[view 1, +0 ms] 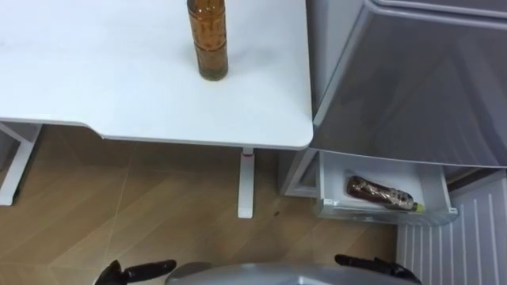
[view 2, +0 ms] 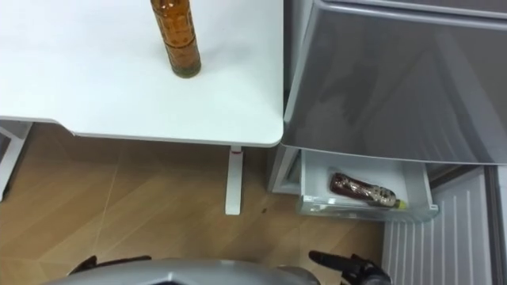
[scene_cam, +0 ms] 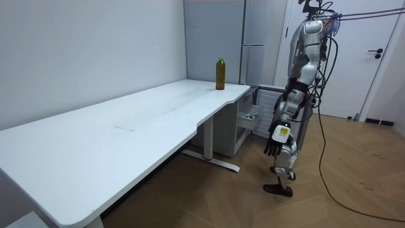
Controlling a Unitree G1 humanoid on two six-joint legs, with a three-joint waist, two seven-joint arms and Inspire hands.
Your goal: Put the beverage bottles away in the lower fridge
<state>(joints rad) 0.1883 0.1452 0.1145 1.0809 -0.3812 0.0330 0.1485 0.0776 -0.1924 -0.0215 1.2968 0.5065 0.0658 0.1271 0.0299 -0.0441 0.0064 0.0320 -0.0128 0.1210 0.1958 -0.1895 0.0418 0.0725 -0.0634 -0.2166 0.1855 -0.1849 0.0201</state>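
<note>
My left robot hand (view 1: 135,271) and right robot hand (view 1: 376,267) hang at the bottom edge, fingers loosely straight, holding nothing. The bottle (view 1: 207,39) stands upright on the counter (view 1: 95,87), top centre. A second bottle (view 1: 379,192) lies in the open fridge drawer (view 1: 432,186), lower right. My worry: a clumsy reach could topple the tall standing bottle.

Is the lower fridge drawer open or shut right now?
Open: the drawer sticks out from under the fridge, with one bottle lying inside it.
</note>
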